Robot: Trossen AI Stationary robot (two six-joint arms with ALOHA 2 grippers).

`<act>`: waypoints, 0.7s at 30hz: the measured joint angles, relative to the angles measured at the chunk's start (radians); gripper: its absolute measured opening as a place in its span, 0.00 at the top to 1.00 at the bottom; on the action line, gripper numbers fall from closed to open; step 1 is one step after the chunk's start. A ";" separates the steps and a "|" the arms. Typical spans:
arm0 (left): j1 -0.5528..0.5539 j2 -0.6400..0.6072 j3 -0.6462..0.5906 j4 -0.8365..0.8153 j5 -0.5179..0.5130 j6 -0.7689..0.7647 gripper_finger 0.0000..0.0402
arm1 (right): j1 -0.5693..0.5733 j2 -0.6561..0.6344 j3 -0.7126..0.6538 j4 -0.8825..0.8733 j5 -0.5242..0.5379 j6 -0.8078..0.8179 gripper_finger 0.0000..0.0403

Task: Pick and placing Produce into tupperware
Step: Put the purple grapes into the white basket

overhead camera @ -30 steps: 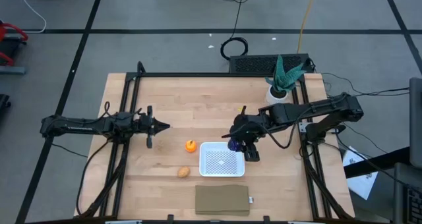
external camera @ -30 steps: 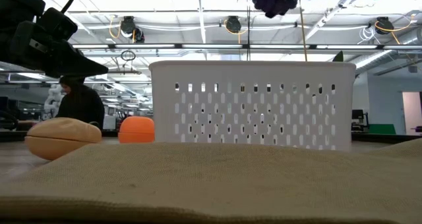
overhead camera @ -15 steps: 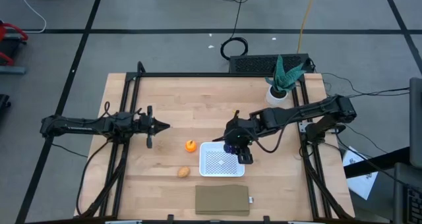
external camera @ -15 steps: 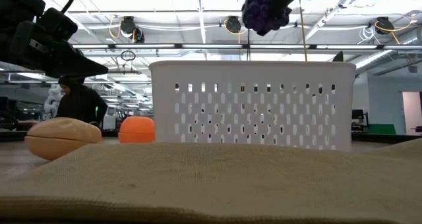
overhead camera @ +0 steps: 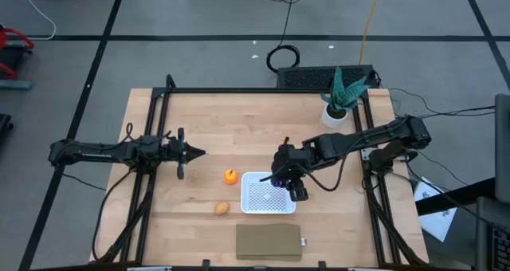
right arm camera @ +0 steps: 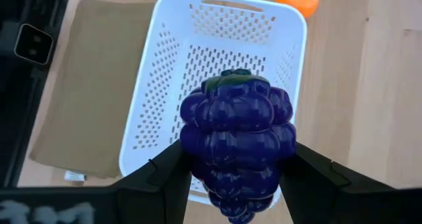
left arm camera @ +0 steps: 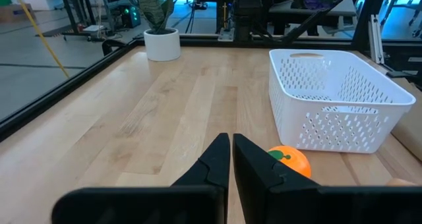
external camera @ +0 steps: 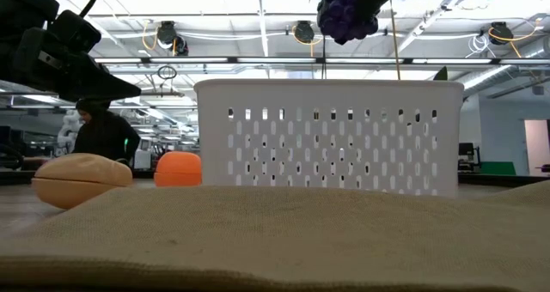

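The dark purple lumpy piece [right arm camera: 237,138] hangs over the far right part of the white tupperware [overhead camera: 259,199], with my right gripper [overhead camera: 280,180] shut on it. In the low view it [external camera: 346,15] sits well above the tupperware's rim [external camera: 326,85]. The round orange piece [overhead camera: 230,176] rests on the table left of the tupperware. The tan-brown oval piece [overhead camera: 221,209] lies nearer the front. My left gripper [overhead camera: 197,152] waits shut at the table's left, with nothing in it. My right gripper pinches the purple piece by its two opposite sides [right arm camera: 192,151] between its two fingers [right arm camera: 165,178]. The fingers come slanting down from the table's right. The piece is lifted clear above the tupperware, its green-topped end [right arm camera: 227,80] pointing away from the wrist.
A flat brown rectangle [overhead camera: 269,242] lies at the front edge, just before the tupperware. A green potted plant [overhead camera: 343,100] stands at the far right corner. A black frame [overhead camera: 155,104] runs along the table's edges. People and equipment show in the room beyond.
My right gripper has carried the purple piece a little toward the table's left and slightly down, from beside the tupperware's far right corner to above it. The hold has stayed shut on the piece.
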 joint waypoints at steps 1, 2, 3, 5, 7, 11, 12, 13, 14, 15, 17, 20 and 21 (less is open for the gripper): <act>0.000 0.000 0.000 0.000 0.000 0.000 0.94 | 0.000 0.000 0.000 0.000 0.001 -0.005 0.54; 0.000 0.000 0.000 0.000 0.000 0.000 0.94 | -0.001 0.000 0.000 0.000 0.002 -0.007 0.54; 0.000 0.000 0.000 0.000 0.000 0.000 0.94 | -0.001 0.000 0.000 0.000 0.002 -0.007 0.54; 0.000 0.000 0.000 0.000 0.000 0.000 0.94 | -0.001 0.000 0.000 0.001 0.002 0.005 0.54; 0.000 0.000 0.000 0.000 0.000 0.000 0.94 | -0.001 0.000 0.000 0.004 0.002 0.028 0.54; 0.000 0.000 0.000 0.000 -0.001 0.000 0.94 | 0.005 0.012 0.000 0.010 0.003 0.053 0.54; 0.000 0.000 0.000 0.000 -0.001 0.000 0.94 | 0.007 0.018 -0.001 0.008 0.003 0.047 0.54; 0.000 0.000 0.000 0.000 -0.001 0.000 0.94 | 0.012 0.030 -0.001 0.005 0.003 0.044 0.54; 0.000 0.000 0.000 0.000 -0.002 0.000 0.94 | 0.013 0.042 -0.001 0.007 0.003 0.040 0.54; 0.000 0.000 0.000 0.000 -0.003 -0.002 0.94 | 0.017 0.055 -0.001 0.010 0.003 0.032 0.54; 0.000 0.000 0.000 0.002 -0.003 -0.003 0.94 | 0.021 0.082 -0.001 0.005 0.002 0.010 0.54; 0.000 0.000 0.000 0.002 -0.003 -0.003 0.94 | 0.025 0.123 -0.001 0.003 0.002 -0.020 0.54; 0.000 0.000 0.000 0.002 -0.002 -0.003 0.94 | 0.025 0.133 -0.001 0.001 0.001 -0.029 0.54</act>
